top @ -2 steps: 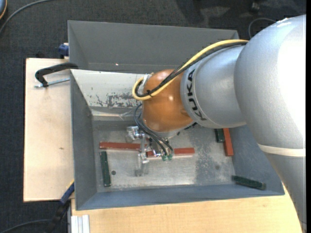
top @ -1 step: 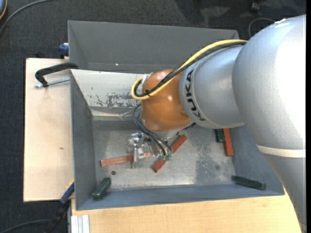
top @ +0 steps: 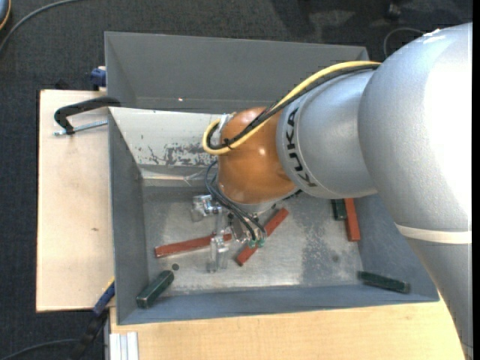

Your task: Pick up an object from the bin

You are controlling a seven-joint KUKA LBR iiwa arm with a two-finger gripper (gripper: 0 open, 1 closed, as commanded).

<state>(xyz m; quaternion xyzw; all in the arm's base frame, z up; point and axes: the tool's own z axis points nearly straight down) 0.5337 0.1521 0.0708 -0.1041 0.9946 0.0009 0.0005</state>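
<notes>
Strip of red (top: 184, 246), long and flat, lies on the floor of the bin (top: 124, 223), left of the middle. Its long axis runs nearly 9-to-3, the far end dipping slightly toward 8. The gripper (top: 211, 229) stands at the strip's 3 o'clock end. Its two metal fingers (top: 220, 252) are spread wide, set roughly 12-to-6, so the gap crosses the strip's length rather than running along it. Nothing is seen clamped between them. The strip's near end comes right up to the lower finger; whether they touch I cannot tell. By my judgement the strip's body lies at 9 o'clock from the gripper, so a shift that way would centre the grip.

A short red piece (top: 247, 255) lies just beside the gripper at 4 o'clock, another red piece (top: 276, 220) near it at 2. An orange-red stick (top: 351, 220) rests well apart at 3, and dark green pieces sit in the corners at 7 (top: 154, 289) and 4 (top: 384, 282).
</notes>
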